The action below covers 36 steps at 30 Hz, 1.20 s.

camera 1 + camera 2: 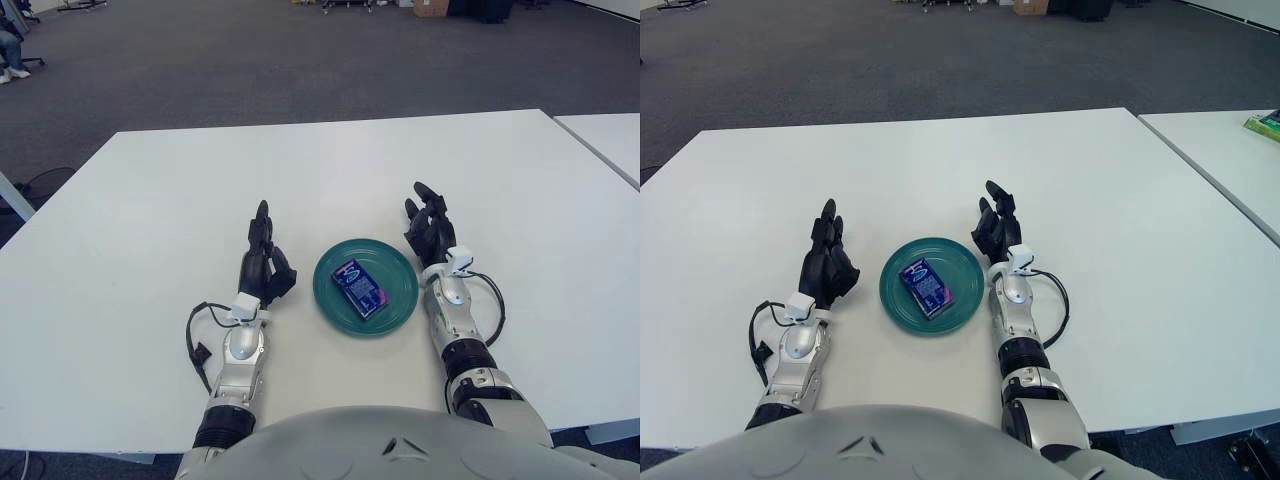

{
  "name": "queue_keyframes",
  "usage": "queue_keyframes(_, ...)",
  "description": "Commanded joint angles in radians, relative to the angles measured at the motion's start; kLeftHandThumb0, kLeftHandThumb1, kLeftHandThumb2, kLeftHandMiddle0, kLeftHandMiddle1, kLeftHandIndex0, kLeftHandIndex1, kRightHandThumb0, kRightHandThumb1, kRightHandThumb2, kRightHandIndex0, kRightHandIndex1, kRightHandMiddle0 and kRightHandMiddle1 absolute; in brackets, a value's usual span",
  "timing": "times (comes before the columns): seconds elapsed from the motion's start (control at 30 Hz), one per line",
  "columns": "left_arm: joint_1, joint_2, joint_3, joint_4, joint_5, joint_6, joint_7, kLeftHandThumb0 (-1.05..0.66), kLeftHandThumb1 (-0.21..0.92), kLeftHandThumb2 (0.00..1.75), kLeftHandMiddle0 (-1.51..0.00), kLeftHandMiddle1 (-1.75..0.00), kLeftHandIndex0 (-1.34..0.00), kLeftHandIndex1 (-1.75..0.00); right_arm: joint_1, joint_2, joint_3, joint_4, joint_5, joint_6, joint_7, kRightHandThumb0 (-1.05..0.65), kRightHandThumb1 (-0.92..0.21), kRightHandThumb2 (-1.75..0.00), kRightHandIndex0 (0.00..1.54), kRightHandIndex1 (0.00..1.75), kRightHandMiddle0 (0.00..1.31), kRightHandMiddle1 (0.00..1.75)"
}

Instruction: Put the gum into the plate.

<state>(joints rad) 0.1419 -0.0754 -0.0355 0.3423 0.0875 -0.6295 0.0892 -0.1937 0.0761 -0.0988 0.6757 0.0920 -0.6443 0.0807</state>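
A blue gum pack (359,287) lies flat inside the round green plate (395,268) on the white table, between my two hands. My left hand (264,258) is to the left of the plate, fingers relaxed and holding nothing. My right hand (429,226) is at the plate's right rim, fingers spread and holding nothing. Both also show in the right eye view: the left hand (827,257), the right hand (995,225), the gum pack (926,287).
The white table (300,170) stretches far ahead and to both sides. A second white table (1230,150) stands to the right across a narrow gap, with a green object (1265,124) on it. Grey carpet lies beyond.
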Motion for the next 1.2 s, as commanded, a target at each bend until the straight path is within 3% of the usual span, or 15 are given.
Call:
queue_keyframes(0.0,0.057,0.001,-0.001,0.144,0.038,-0.046,0.035,-1.05,0.92,1.09,-0.08,0.0,0.0,-0.16,0.182,-0.015,0.0,0.039,-0.001,-0.087,0.041,-0.65,-0.92,-1.03,0.14,0.01,0.0,0.35)
queue_keyframes(0.17,0.028,-0.013,-0.002,0.238,0.058,-0.132,0.084,-1.05,0.92,1.06,-0.04,0.0,0.0,-0.13,0.232,-0.002,0.043,-0.115,-0.086,-0.116,-0.012,-0.65,-0.92,-1.07,0.06,0.01,0.0,0.23)
queue_keyframes(0.33,0.024,-0.017,0.022,0.267,0.072,-0.225,0.149,-1.05,0.92,1.03,-0.01,0.0,0.0,-0.12,0.261,-0.016,0.064,-0.125,-0.13,-0.185,-0.016,-0.67,-0.92,-1.1,0.01,0.0,0.0,0.06)
queue_keyframes(0.5,0.015,-0.024,0.019,0.293,0.085,-0.273,0.182,-1.05,0.92,1.04,0.0,0.0,0.0,-0.1,0.274,-0.048,0.066,-0.103,-0.124,-0.198,0.006,-0.71,-0.92,-1.11,0.0,0.0,0.0,0.01)
queue_keyframes(0.63,0.011,-0.025,0.007,0.295,0.093,-0.296,0.191,-1.05,0.92,1.04,0.0,0.0,0.0,-0.09,0.231,-0.073,0.05,0.013,-0.079,-0.187,0.05,-0.73,-0.92,-1.13,0.0,0.0,0.0,0.0)
queue_keyframes(0.9,0.002,-0.015,-0.011,0.249,0.11,-0.308,0.18,-1.05,0.92,1.01,0.0,0.0,0.0,-0.05,0.279,-0.068,0.07,-0.083,-0.003,-0.091,0.159,-0.77,-0.92,-1.16,0.0,0.0,0.0,0.0)
queue_keyframes(1.17,0.042,0.002,-0.041,0.186,0.101,-0.323,0.136,-1.05,0.92,0.99,0.0,0.0,0.0,0.0,0.311,-0.063,0.077,-0.169,0.023,-0.07,0.203,-0.81,-0.92,-1.19,0.0,0.0,0.0,0.0)
